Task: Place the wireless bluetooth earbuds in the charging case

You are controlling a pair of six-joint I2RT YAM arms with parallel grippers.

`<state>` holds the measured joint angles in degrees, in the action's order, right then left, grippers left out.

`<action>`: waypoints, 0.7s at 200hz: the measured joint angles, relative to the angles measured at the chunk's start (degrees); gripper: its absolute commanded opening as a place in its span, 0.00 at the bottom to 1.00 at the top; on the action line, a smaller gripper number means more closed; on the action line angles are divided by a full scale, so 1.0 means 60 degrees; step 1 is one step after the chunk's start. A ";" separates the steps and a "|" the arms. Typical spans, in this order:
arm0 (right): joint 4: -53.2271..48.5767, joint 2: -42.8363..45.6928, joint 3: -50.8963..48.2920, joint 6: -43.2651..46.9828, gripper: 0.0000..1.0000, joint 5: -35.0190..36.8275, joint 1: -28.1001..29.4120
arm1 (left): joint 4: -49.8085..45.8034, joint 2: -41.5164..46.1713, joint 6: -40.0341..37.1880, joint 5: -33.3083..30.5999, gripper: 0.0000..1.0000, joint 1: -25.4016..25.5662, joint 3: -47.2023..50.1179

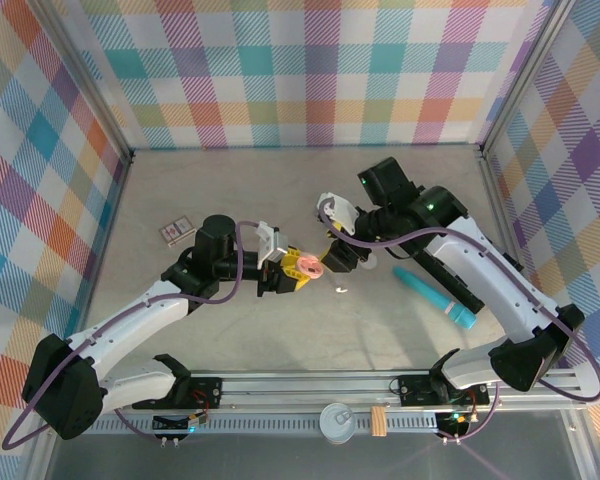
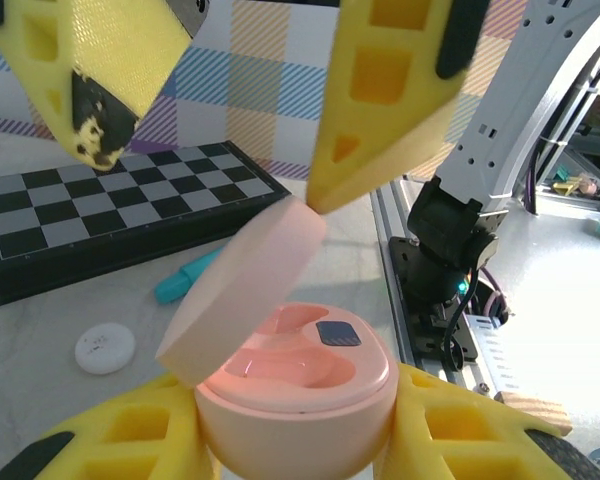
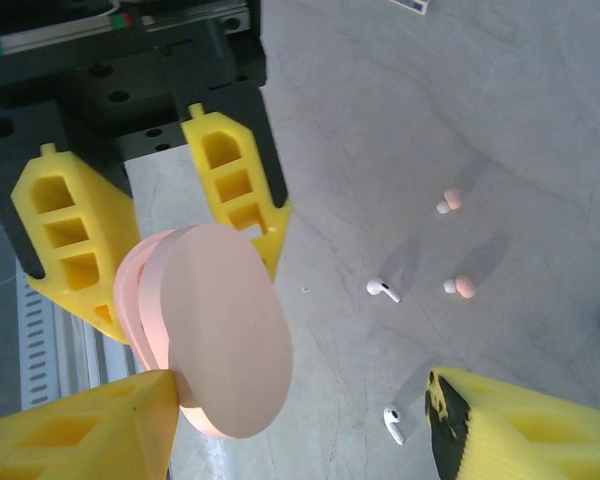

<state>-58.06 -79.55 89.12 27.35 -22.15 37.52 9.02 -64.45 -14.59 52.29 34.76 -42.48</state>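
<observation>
Earbuds (image 3: 384, 290), tiny, lie loose; left fingers (image 3: 65, 240) clamp pink case (image 2: 300, 400); right fingers (image 3: 520, 430) spread, tips visible.

The left arm (image 1: 130, 316) stretches from its base and angles inward, its yellow padded jaws closed around a round pink plastic charging case (image 2: 300, 400). The right arm (image 1: 480, 256) arcs in from the opposite side with its wrist tipped down. Its jaws stand wide apart, one fingertip (image 2: 380, 120) touching the case's raised lid (image 2: 245, 290).

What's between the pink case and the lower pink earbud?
A white earbud lies between the pink case and that pink earbud, in the right wrist view.
</observation>
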 measured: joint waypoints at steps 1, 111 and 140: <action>0.0015 0.0000 0.0000 -0.0007 0.66 0.0004 -0.0011 | 0.0000 0.0000 0.0000 0.0000 0.25 0.0000 0.0000; 0.1453 0.0831 -0.0368 -0.0976 0.75 -0.0958 -0.0772 | 0.1100 0.0280 0.0255 -0.0186 0.25 -0.0106 0.0444; 0.2656 0.1650 -0.0776 -0.2149 0.75 -0.2164 -0.1712 | 0.1960 0.0419 0.0543 -0.0477 0.25 -0.0299 0.0794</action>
<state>-42.13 -69.65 84.47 14.46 -35.14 27.24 20.78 -61.93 -11.33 49.43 32.97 -37.71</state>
